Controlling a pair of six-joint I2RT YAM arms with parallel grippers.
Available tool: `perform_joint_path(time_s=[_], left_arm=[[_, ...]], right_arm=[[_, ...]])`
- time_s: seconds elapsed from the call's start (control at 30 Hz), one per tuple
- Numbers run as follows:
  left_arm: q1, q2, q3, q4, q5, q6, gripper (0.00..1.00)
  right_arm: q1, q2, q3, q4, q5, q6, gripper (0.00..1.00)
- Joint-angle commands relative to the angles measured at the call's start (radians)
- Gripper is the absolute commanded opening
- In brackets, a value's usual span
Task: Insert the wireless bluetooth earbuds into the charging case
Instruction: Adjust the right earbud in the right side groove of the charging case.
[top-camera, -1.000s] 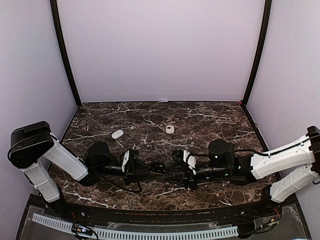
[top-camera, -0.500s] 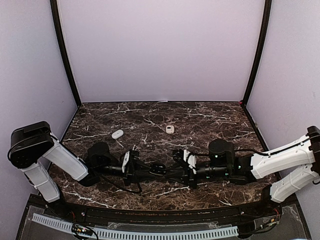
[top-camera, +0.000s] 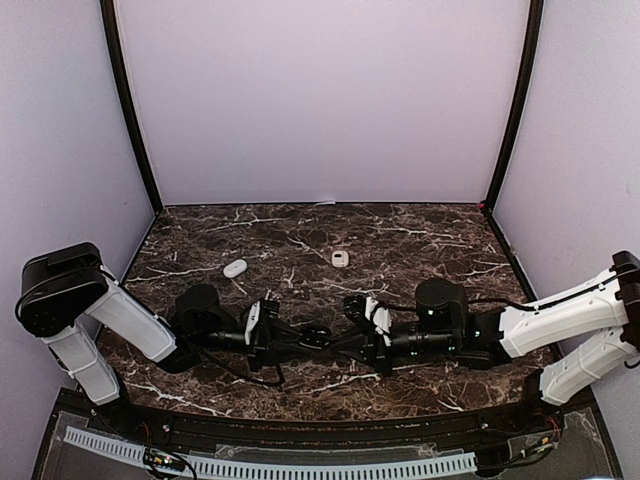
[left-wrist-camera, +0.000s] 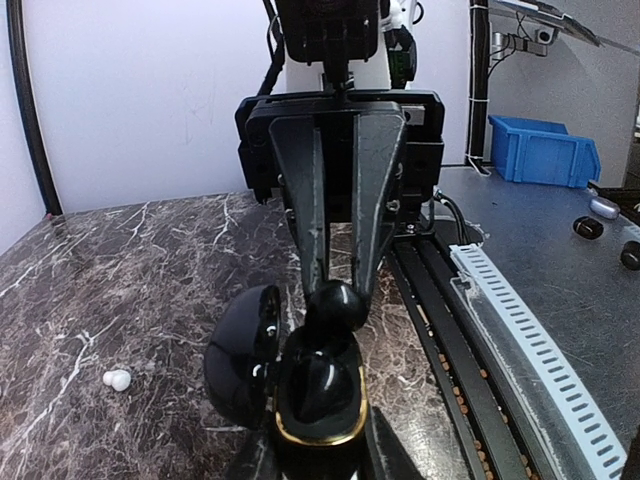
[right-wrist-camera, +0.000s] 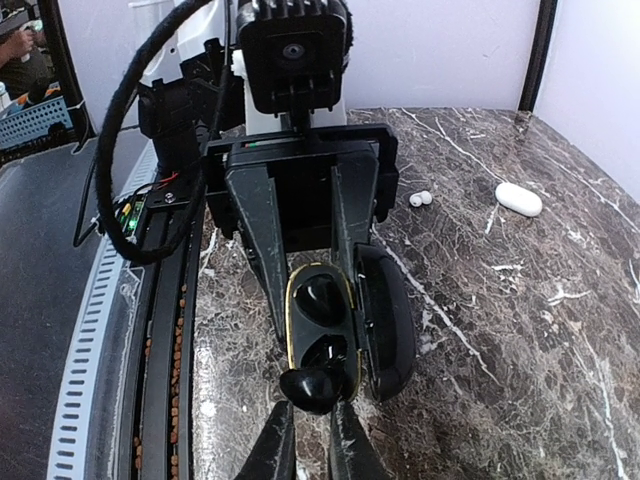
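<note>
Right wrist view: right fingers (right-wrist-camera: 283, 425) are clamped on a black earbud (right-wrist-camera: 310, 388), poised at the near rim of the open charging case (right-wrist-camera: 322, 320), which the left fingers (right-wrist-camera: 272, 275) grip. Insertion step, I'd say. Next comes lining it up and easing it down into its pocket.

Gripped earbud (right-wrist-camera: 308, 388) at held case (right-wrist-camera: 322, 325); loose earbud (top-camera: 340, 258) behind; spare case (top-camera: 235, 268) further L.

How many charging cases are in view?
2. A black case, lid open, in the left gripper; a closed white case on the table, left of centre.
</note>
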Motion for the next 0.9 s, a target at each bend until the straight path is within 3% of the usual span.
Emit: perform_joint_path(time_s=[0.0,0.43,0.87], left_arm=[[0.004,-0.006,0.021,-0.003,-0.075,0.001,0.1],[0.004,-0.006,0.018,-0.003,-0.095,0.013,0.1],[-0.002,-0.005,0.021,-0.039,-0.219,0.043,0.1]], right_arm=[[0.005,0.045,0.04,0.046,0.016,0.062,0.12],[0.018,0.097,0.052,0.081,0.031,0.111,0.14],[0.02,0.139,0.114,0.01,0.201,0.281,0.13]])
